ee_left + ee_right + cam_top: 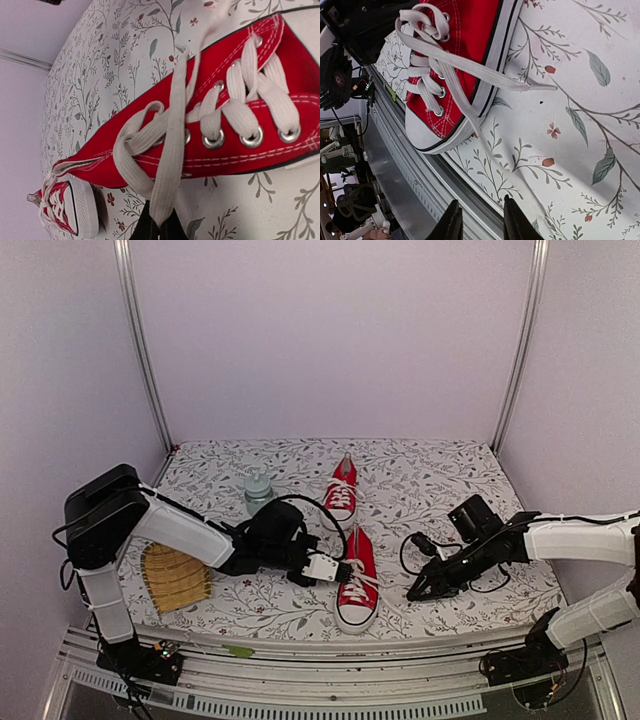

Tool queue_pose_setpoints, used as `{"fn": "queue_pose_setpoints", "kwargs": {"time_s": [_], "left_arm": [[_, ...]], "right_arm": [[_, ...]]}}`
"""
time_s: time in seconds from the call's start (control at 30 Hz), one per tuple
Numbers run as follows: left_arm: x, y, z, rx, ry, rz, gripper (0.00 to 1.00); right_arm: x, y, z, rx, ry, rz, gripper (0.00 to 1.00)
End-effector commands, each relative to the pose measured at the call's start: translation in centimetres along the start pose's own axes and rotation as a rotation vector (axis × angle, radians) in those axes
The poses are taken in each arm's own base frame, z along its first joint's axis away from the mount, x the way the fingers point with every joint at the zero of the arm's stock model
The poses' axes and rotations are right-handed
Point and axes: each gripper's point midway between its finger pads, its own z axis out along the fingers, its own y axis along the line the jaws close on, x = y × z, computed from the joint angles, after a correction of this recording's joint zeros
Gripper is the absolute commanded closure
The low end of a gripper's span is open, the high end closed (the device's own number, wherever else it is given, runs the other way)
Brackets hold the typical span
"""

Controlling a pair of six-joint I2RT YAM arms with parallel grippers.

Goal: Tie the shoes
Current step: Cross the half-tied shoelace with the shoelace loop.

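Note:
Two red shoes with white laces lie on the flowered cloth, the near shoe (358, 585) with its toe toward the front edge and the far shoe (342, 490) behind it. My left gripper (337, 568) is at the near shoe's left side, shut on a white lace (172, 150) that loops out from the top eyelets of the near shoe (240, 105); the far shoe (65, 207) shows low at the left. My right gripper (415, 592) stands open to the right of the near shoe. The right gripper (481, 222) has nothing between its fingers. Another lace (485, 72) trails off the near shoe (465, 40) onto the cloth.
A small clear bottle (258, 488) stands left of the far shoe. A tan ribbed mat (175, 578) lies at the front left. The metal front rail (330, 680) runs just under the near shoe's toe. Black cables (420, 545) loop by the right arm.

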Motion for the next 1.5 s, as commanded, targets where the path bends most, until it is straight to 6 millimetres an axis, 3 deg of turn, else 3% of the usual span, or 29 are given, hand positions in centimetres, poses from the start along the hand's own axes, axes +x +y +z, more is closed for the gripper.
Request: {"fn": "queue_pose_setpoints", "kwargs": {"time_s": [0.0, 0.1, 0.17, 0.4, 0.7, 0.8, 0.87, 1.0, 1.27, 1.47], "left_arm": [[-0.5, -0.3, 0.5, -0.013, -0.004, 0.022, 1.00], [-0.4, -0.1, 0.6, -0.022, 0.001, 0.016, 1.00], [-0.3, -0.1, 0.6, -0.026, 0.006, 0.015, 1.00], [-0.2, -0.1, 0.6, -0.031, 0.012, 0.007, 1.00], [-0.2, -0.1, 0.7, -0.033, 0.019, 0.005, 1.00], [-0.1, -0.1, 0.7, -0.035, 0.020, 0.004, 1.00], [-0.2, 0.0, 0.6, -0.037, 0.021, 0.005, 1.00], [-0.3, 0.1, 0.5, -0.042, 0.019, 0.003, 1.00], [-0.1, 0.0, 0.4, -0.045, 0.030, 0.004, 1.00], [-0.7, 0.2, 0.3, -0.045, 0.020, 0.016, 1.00]], "right_arm": [[-3.7, 2.6, -1.0, -0.037, -0.052, -0.125, 0.65], [-8.1, 5.1, -1.8, -0.052, -0.121, -0.283, 0.63], [-10.2, 5.2, -0.7, -0.049, -0.131, -0.345, 0.68], [-13.8, 5.0, 3.2, -0.097, -0.108, -0.457, 0.73], [-11.6, 4.6, 6.5, -0.175, 0.000, -0.488, 0.71], [-11.5, 4.4, 7.1, -0.171, 0.004, -0.495, 0.77], [-11.6, 4.1, 7.3, -0.165, 0.008, -0.489, 0.88], [-11.6, 3.7, 7.0, -0.122, 0.006, -0.493, 0.99], [-12.2, 5.0, 4.6, -0.086, -0.057, -0.550, 0.99], [-11.9, 5.4, 4.0, -0.091, -0.069, -0.547, 0.99]]}}
